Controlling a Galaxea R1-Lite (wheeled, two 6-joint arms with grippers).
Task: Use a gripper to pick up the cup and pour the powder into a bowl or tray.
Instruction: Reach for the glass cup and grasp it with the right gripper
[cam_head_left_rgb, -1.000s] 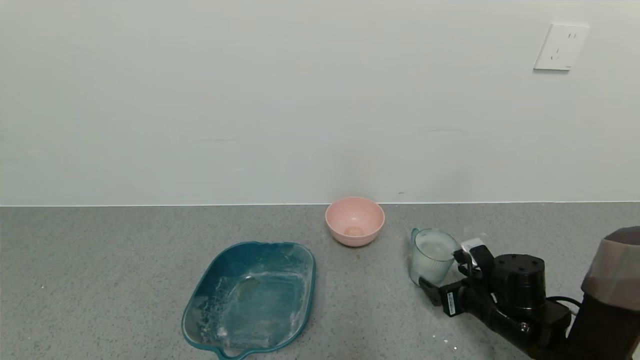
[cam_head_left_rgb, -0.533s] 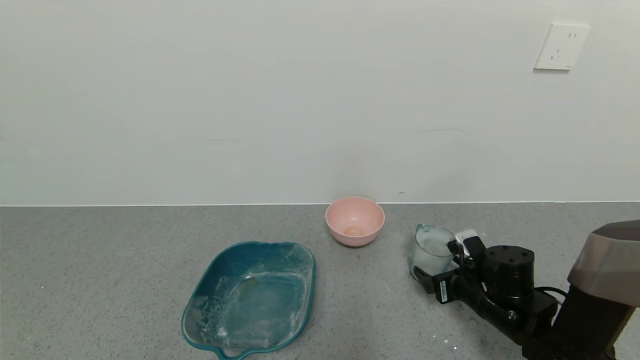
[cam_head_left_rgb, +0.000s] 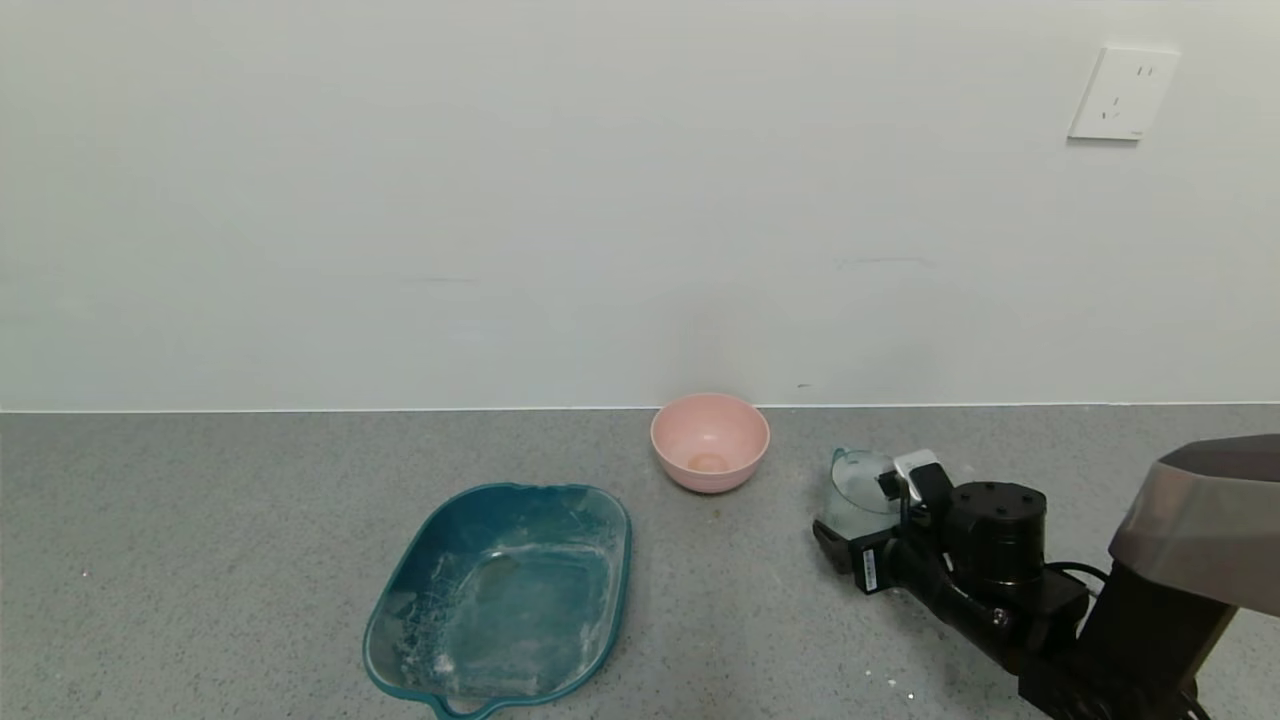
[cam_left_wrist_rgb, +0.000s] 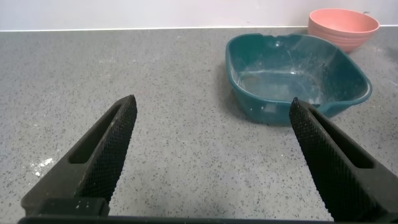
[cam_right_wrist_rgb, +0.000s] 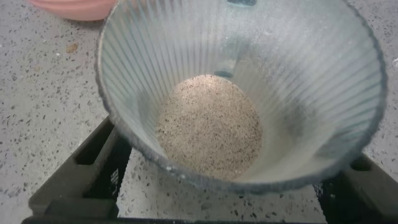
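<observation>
My right gripper (cam_head_left_rgb: 865, 512) is open around the cup (cam_head_left_rgb: 853, 490), a clear ribbed tumbler with a pour lip, at the right of the grey counter. In the right wrist view the cup (cam_right_wrist_rgb: 249, 56) fills the picture between my right gripper's (cam_right_wrist_rgb: 236, 158) black fingers (cam_right_wrist_rgb: 93, 168), with a mound of pale beige powder (cam_right_wrist_rgb: 208, 127) at its bottom. The pink bowl (cam_head_left_rgb: 709, 440) stands to the cup's left near the wall, apart from it, with a small beige patch inside; its rim also shows in the right wrist view (cam_right_wrist_rgb: 74, 7). My left gripper (cam_left_wrist_rgb: 211, 112) is open and empty over bare counter.
A teal rectangular tray (cam_head_left_rgb: 620, 530) smeared with powder sits left of the bowl, nearer the front; it also shows in the left wrist view (cam_left_wrist_rgb: 236, 68) with the bowl (cam_left_wrist_rgb: 343, 28) behind it. A wall backs the counter, with a socket (cam_head_left_rgb: 1122, 93) high on the right.
My right gripper has moved left and a little toward the wall with the cup between its fingers. The bowl and tray have not moved.
</observation>
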